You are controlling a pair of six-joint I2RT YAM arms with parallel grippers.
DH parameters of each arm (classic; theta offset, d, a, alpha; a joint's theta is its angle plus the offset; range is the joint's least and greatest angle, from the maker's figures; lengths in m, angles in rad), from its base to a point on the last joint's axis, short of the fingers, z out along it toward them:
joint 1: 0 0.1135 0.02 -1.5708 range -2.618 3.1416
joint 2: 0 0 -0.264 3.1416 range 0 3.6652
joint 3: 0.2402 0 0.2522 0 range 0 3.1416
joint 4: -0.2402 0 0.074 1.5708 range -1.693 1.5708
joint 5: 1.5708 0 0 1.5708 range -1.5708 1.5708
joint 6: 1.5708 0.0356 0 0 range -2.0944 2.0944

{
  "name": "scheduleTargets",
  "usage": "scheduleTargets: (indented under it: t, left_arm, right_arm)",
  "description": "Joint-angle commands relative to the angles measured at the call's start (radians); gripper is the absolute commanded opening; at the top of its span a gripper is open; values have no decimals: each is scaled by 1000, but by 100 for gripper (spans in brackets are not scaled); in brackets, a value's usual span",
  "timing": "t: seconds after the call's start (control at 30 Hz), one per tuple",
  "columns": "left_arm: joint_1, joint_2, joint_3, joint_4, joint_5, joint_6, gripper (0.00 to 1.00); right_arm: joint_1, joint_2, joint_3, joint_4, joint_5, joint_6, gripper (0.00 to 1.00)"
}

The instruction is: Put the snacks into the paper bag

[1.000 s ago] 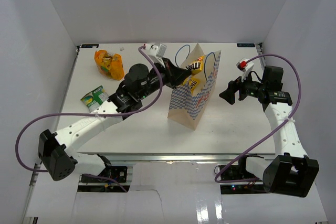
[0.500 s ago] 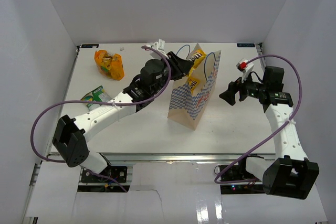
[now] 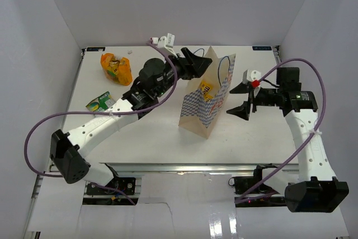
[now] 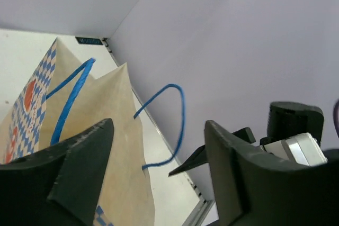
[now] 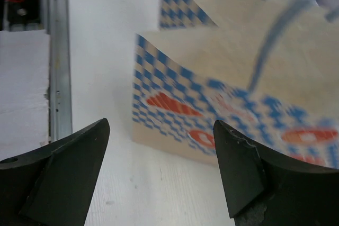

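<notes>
The left gripper (image 3: 199,62) hangs just above the mouth of the bag (image 3: 196,115). Its jaws stand wide apart and the wrist view shows nothing between them, only the tan paper and the blue handles (image 4: 68,98) below. The bag stands upright near the middle of the table (image 3: 145,135). In the top view a yellow pack (image 3: 207,89) shows inside its open top, so I judge that at least one snack is already in. The right gripper (image 3: 229,102) is just beside the right wall of the bag, also fully open and empty. Its wrist camera looks at the checkered side, and I cannot tell if a finger touches the paper. Two snacks lie on the far left of the table, well apart from the bag: the orange pouch (image 3: 116,68) near the back edge and the green packet (image 3: 99,103) closer to the arms. The step in hand seems to be the turn from one drop to the next pick. The left arm is the nearer one, so it should go to one of these two, come down with open jaws and close on it. The pouch looks crinkly and may slip, so a grip on its edge seems safer.
</notes>
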State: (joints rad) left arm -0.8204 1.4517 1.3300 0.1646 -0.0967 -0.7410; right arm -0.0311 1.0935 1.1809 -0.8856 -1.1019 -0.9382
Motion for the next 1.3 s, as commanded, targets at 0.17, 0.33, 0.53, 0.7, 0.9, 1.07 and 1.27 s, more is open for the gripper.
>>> scheduleTargets:
  t: [0.17, 0.33, 0.53, 0.7, 0.9, 1.07, 1.27]
  left_arm:
    - [-3, -375, -23, -230, -62, 428, 94]
    - [-2, -636, -132, -451, -375, 387, 97]
    - [-3, -839, -173, -680, -620, 137, 98]
    - [-2, -847, -129, -737, -603, 132, 98]
    - [-3, -827, -72, -813, -600, 118, 98]
    - [-2, -844, -60, -815, -580, 135, 98]
    - [-2, -827, -51, -815, -500, 129, 98]
  right_arm:
    - [493, -38, 2, 97, 88, 57, 82]
    - [739, 64, 67, 259, 391, 151, 80]
    - [996, 299, 257, 434, 663, 409, 79]
    - [1082, 623, 512, 442, 783, 619, 78]
    - [1125, 836, 654, 549, 941, 910, 79]
    - [1189, 989, 743, 599, 1161, 1105, 85]
    - [1189, 1211, 897, 738, 1246, 1280, 90]
